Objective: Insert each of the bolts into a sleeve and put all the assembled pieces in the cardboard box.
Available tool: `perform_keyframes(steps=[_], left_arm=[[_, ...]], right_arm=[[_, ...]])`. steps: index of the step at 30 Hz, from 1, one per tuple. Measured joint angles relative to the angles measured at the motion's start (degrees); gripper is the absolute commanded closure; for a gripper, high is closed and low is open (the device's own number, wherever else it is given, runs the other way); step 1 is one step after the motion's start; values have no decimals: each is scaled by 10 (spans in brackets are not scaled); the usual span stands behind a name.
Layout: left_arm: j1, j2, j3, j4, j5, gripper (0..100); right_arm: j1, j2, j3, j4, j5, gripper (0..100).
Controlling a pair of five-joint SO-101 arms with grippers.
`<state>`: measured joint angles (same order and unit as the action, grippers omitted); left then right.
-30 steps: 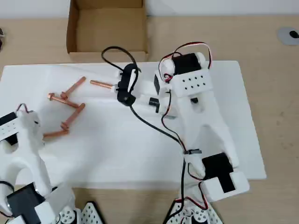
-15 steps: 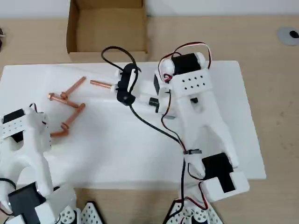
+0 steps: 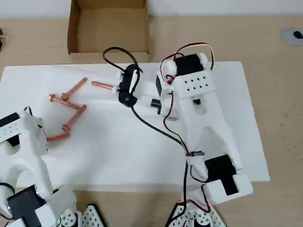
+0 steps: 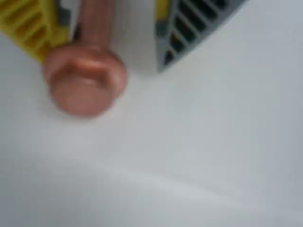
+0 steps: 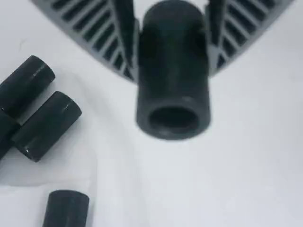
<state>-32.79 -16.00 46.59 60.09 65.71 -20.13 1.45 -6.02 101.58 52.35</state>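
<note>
Easing back toward the near-left corner, the left arm [image 3: 23, 142] is uncovering a bolt [image 3: 57, 136] lying left-right on the white mat [image 3: 118, 156], its left end hidden under that arm. The left gripper [image 4: 109, 54] is straddling its shank, jaws spread. Open mat is stretching rightward to the right gripper [image 5: 173, 68], which is pinching a sleeve [image 5: 173, 94], bore showing, near loose sleeves [image 5: 47, 125].

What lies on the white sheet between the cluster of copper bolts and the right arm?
One lone copper bolt, apart from the cluster, on otherwise bare white sheet; the high view shows it.
</note>
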Motion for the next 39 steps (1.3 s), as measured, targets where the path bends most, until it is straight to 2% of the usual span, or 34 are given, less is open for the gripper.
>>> perform_keyframes(steps=[17, 22, 39], left_arm=[[0, 0, 0, 0, -2, 874], [0, 0, 0, 0, -2, 993], [0, 0, 0, 1, -1, 988]], right_arm=[[0, 0, 0, 0, 0, 987], [0, 0, 0, 0, 0, 987], [0, 0, 0, 0, 0, 987]])
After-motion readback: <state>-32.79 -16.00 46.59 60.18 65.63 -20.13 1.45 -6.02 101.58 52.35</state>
